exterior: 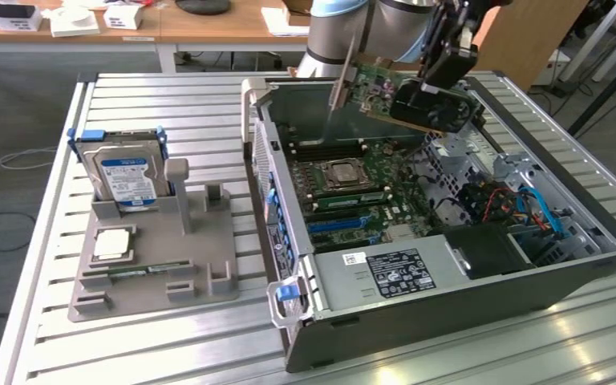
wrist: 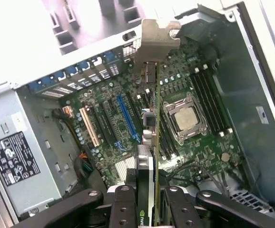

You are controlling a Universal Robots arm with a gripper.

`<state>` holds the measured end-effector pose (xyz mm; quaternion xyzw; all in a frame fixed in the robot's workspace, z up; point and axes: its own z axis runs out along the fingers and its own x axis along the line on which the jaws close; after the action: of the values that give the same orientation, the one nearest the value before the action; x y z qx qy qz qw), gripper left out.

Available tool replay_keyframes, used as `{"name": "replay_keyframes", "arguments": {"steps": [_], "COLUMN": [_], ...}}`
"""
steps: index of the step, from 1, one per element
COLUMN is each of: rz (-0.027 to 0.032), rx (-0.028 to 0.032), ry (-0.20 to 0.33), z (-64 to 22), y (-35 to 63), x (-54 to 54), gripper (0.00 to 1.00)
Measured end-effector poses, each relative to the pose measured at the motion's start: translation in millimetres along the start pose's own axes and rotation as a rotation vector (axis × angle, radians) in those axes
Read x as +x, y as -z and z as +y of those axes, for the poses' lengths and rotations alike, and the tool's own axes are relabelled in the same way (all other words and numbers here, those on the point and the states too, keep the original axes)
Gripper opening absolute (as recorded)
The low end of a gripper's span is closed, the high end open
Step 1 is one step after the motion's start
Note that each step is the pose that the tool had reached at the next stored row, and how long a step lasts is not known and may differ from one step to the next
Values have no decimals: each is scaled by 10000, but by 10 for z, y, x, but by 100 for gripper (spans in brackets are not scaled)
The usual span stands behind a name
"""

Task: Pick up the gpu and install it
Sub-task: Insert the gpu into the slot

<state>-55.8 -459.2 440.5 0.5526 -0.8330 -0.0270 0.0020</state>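
Claw (wrist: 147,205) grips gpu (exterior: 378,87) above motherboard (exterior: 364,210) of open computer case (exterior: 436,321).

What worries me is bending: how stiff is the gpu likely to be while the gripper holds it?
Probably stiff: the gpu looks straight in the gripper. Likely fragile: its board's components are exposed. The metal bracket may weight one end.

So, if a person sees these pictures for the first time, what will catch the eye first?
Most likely the gpu, which the gripper holds tilted in the air above the open computer case. After that, the bare motherboard inside the case, and the hard drive with its blue-white label, standing upright in the gray holder at the exterior view's left.
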Motion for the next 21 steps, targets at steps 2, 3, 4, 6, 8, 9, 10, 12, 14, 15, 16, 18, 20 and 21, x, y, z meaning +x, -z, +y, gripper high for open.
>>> {"name": "replay_keyframes", "arguments": {"steps": [2,3,4,6,8,9,10,12,14,15,16,18,20,21], "rz": [17,25,35,52,69,77,87,104,121,129,137,144,143,143], "rx": [-9,-14,-19,-29,-38,-43,-48,-58,-67,-72,-76,-80,-80,-80], "ry": [359,538,735,1094,1452,1632,1811,2187,2547,2724,2892,3014,3016,3015], "z": [0,0,0,0,0,-1,-1,-1,-1,-1,-1,-1,-1,-1], "y": [-3,-5,-6,-9,-13,-15,-16,-20,-23,-25,-26,-25,-26,-26], "x": [0,0,0,0,0,1,0,1,1,1,1,1,1,1], "gripper": [27,27,27,27,27,27,27,27,27,27,27,27,27,27]}}
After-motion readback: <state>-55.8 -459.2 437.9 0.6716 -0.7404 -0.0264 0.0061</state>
